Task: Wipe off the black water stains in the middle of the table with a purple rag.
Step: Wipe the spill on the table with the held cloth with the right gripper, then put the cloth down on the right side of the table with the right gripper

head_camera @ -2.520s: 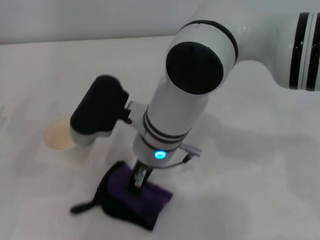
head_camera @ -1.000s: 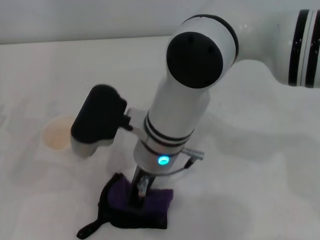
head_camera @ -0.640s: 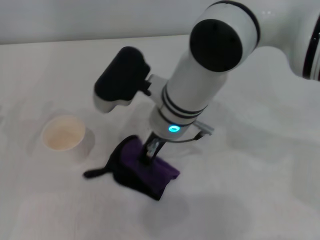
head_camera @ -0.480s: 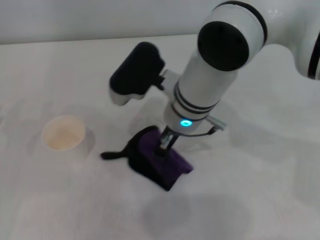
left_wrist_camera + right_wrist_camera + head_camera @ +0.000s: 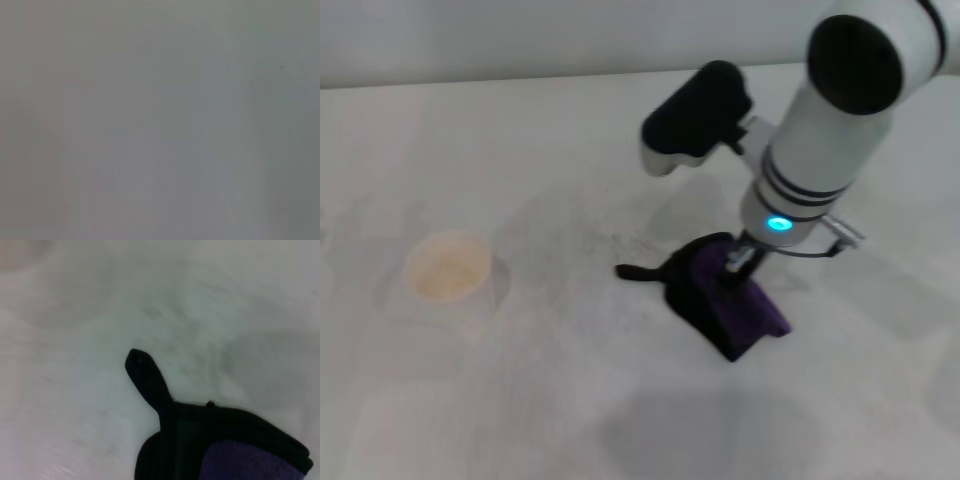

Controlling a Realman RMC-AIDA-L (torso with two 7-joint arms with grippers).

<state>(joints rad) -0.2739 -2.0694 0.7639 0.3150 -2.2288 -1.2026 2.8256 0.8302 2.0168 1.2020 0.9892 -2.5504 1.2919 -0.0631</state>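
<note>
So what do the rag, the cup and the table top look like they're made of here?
The purple rag, bunched under the right gripper: soft matte cloth with black edging and a loop tab. The cup: pale, thin-walled, probably paper or plastic, hard to tell which. The table: smooth white matte surface, likely laminate, faintly smudged grey.

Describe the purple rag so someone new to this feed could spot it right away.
On the white table, look under the right arm's lit blue ring, where the right tool presses down. The bunched cloth beneath it is the purple rag: deep purple, black-edged, with a black loop tab pointing toward the pale cup, the only dark thing on the table.
</note>
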